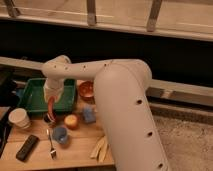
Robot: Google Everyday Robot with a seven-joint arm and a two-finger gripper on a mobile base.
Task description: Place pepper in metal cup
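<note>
I see gripper (52,98) fingers opening around pepper (51,106) — tip hanging straight below them, just above metal cup (48,119) on surface (80,145). I'd finish opening, then lift clear — green tray (30,100) close behind.

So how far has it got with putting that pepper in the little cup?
Picked up already: the pepper has been lifted off the table. In hand now: the hand is letting go of it over the metal cup, tip pointing down at the cup's mouth. Left: finishing the release and moving the hand away. Whether the tip is already inside, I can't tell.
</note>
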